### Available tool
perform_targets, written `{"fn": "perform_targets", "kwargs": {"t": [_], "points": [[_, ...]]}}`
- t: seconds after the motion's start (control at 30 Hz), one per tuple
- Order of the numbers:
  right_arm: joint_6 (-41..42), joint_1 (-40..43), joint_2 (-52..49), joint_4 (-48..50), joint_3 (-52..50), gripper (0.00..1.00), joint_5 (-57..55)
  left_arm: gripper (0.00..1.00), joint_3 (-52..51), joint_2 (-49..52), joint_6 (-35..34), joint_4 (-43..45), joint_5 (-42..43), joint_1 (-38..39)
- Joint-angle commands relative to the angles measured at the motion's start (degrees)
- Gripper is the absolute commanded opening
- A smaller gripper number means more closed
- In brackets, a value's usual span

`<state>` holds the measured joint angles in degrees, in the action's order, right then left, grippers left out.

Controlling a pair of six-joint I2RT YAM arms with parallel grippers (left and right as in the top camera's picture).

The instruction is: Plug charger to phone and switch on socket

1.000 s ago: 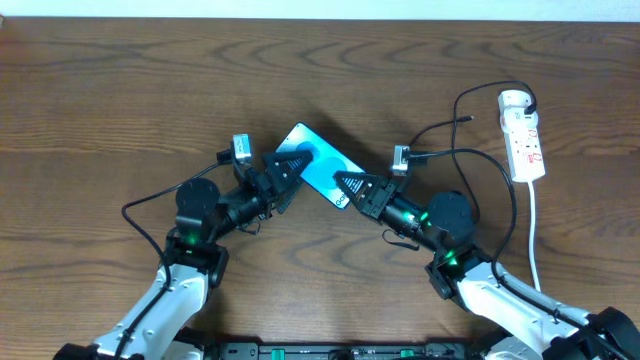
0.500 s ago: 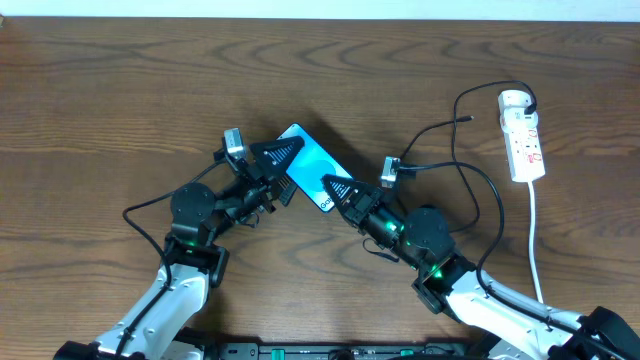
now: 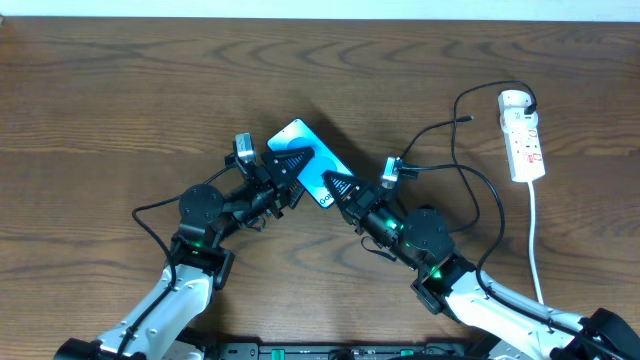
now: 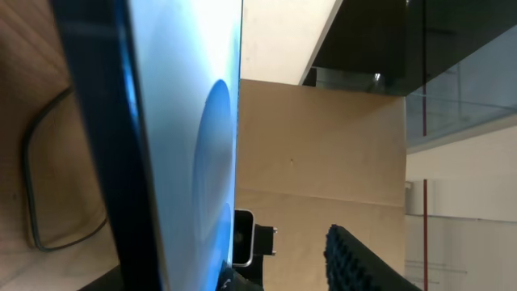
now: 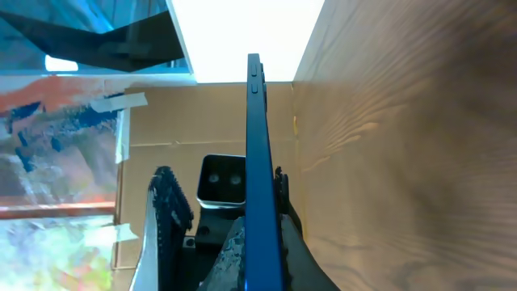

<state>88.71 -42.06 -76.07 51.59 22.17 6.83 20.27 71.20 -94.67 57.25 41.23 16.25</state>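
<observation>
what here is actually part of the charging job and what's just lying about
For the job: phone, charger, socket and its white cord.
Just lying about: the wooden table itself.

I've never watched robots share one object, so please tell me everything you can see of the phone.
The phone is a slim rectangle with a dark frame, a glossy blue-turquoise screen facing up and small buttons on one thin edge. It is held diagonally above the middle of the table. The right arm's fingers pinch one end, one above and one below. The left arm's fingers stand open around the opposite side.
</observation>
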Motion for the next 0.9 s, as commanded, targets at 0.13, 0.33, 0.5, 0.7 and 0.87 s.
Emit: {"fn": "perform_targets", "kwargs": {"t": [0.13, 0.33, 0.5, 0.7, 0.87], "points": [[1.53, -0.46, -0.02, -0.79, 0.52, 0.01, 6.62, 0.41, 0.85, -0.5, -0.52, 1.62, -0.81, 0.5], [1.53, -0.48, -0.02, -0.79, 0.52, 0.01, 8.33, 0.3, 0.83, -0.5, -0.33, 1.62, -2.34, 0.5], [1.53, -0.48, -0.02, -0.81, 0.52, 0.01, 10.23, 0.2, 0.83, -0.48, -0.33, 1.6, -3.08, 0.5], [1.75, -0.48, -0.02, -0.81, 0.52, 0.01, 10.73, 0.14, 0.83, -0.48, -0.33, 1.6, -4.46, 0.5], [1.7, -0.48, -0.02, -0.87, 0.52, 0.07, 11.61, 0.08, 0.83, -0.48, -0.33, 1.6, -4.52, 0.5]]}}
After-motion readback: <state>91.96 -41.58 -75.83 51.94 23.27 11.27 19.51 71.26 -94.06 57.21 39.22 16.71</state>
